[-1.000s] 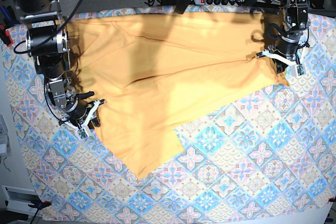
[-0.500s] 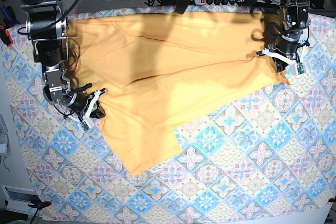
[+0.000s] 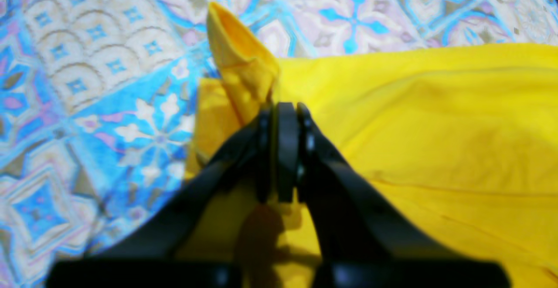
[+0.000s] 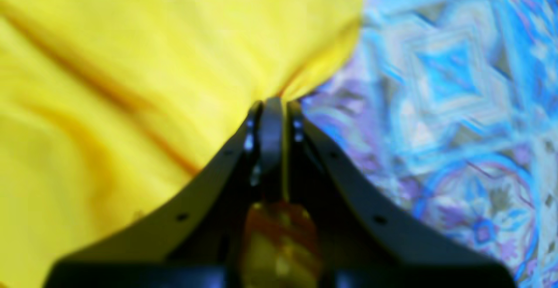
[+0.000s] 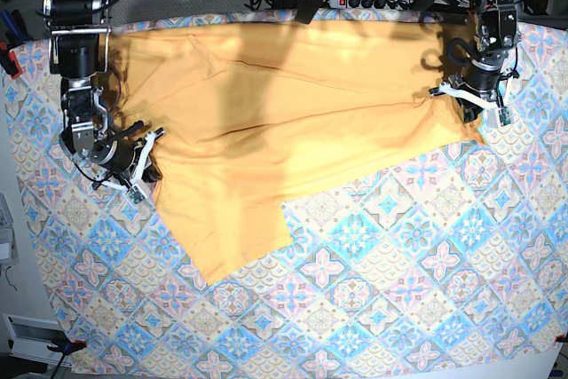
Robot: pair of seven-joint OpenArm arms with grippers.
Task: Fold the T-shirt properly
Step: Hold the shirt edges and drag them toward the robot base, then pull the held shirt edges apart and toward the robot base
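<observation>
There is one T-shirt (image 5: 266,122), one patterned tablecloth (image 5: 408,264) covering the table, and two hands working on the cloth. The T-shirt lies spread across the far half of the table in the base view, its long axis running side to side from one arm to the other, with a flap hanging down toward the near edge on the view's left side and ending in a slanted corner. It is a soft, plain yellow-orange cloth, mostly flat, with a few long shallow creases running along its length and a darker shadow band across its middle. The left hand (image 5: 472,100), on the base view's right, has its dark fingers pressed together on an edge of the T-shirt; in the left wrist view a small fold of the cloth stands up in a cone just past the fingertips (image 3: 283,118). The right hand (image 5: 142,170), on the base view's left, is likewise pressed shut on the shirt's edge, and in the right wrist view the cloth (image 4: 152,61) gathers into radiating wrinkles at the pinched point beside the tablecloth. The tablecloth is a flat fabric printed with blue, pink and cream diamond tiles and flower shapes.
</observation>
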